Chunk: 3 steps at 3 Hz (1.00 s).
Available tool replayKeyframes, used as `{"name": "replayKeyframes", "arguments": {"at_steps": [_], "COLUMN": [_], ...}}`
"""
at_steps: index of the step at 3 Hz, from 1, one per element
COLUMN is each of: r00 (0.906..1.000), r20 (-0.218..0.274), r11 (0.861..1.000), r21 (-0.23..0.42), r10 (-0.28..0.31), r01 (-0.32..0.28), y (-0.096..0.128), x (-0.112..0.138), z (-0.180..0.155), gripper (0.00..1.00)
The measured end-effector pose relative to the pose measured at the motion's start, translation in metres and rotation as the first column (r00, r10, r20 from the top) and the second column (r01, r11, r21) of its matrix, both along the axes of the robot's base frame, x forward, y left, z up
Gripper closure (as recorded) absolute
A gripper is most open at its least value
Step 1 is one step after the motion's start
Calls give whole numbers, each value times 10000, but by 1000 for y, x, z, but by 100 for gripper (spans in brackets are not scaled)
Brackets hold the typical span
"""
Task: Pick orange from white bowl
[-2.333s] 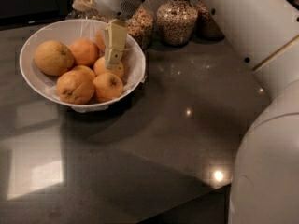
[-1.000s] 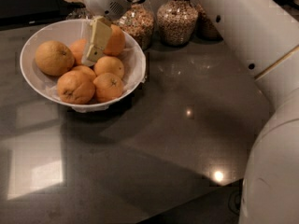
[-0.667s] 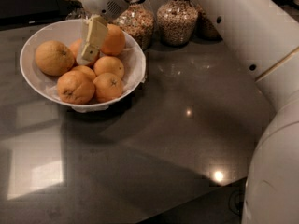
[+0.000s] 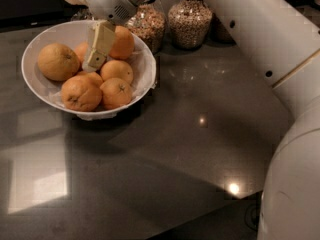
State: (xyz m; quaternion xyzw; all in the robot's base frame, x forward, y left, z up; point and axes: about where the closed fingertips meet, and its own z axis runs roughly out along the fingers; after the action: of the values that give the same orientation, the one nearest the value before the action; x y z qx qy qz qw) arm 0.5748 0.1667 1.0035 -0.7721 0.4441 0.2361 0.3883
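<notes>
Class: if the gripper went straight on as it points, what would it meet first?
Likely a deep-orange fruit under the gripper in the white bowl, not the pale orange beside it; depth unclear.

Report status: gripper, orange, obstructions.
Gripper down in white bowl, just right of the orange. Orange at bowl's left side, not lifted. Smaller fruits crowd its right and the gripper.

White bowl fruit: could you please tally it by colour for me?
Pale yellowish orange: 1
Deeper-orange fruits: 6, some partly hidden
Total: 7 in the white bowl, with the gripper hanging over its middle.
</notes>
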Motion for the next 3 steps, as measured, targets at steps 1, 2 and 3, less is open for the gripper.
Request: {"name": "replayKeyframes", "arguments": {"at_steps": [1,2,3], "r00": [9999,9998,9982], "r20": [-114,-206,-543], "r11": [10000,10000,9997], "r21": [0,-5,8], "r10": [-28,-14,241], "r01": [28,14,-241], "y": [3,7,21], "x": [2,5,10], "z": [-3,-6,-17], "gripper": [16,16,16]}}
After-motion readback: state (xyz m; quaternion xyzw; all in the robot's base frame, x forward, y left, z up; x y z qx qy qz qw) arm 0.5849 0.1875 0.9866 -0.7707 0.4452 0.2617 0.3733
